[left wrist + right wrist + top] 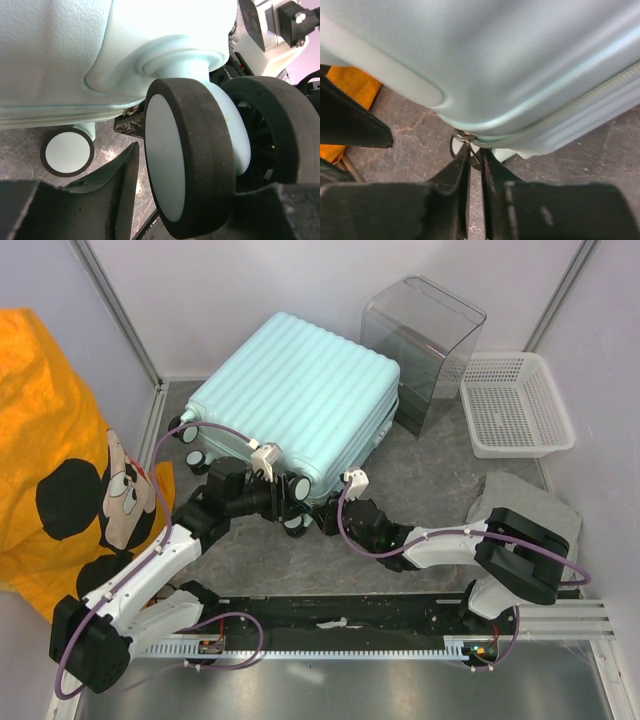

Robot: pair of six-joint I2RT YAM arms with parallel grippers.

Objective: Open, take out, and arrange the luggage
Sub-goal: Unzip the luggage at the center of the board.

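Lying shut on the table (pixel 440 490), the luggage (pixel 300 400) looked bulky, stiff and slick; right hand (pixel 476 165) pinched the zipper pull (pixel 464 137), the sensible hold; left hand (pixel 210 195) sat spread around a wheel (pixel 190 150).

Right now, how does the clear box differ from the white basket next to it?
The clear box stands tall with smooth, see-through walls, while the white basket is low and shallow with opaque mesh walls. The clear box sits right beside the luggage, while the white basket lies farther right, past the box. Both are rectangular, look like plastic and sit toward the far right.
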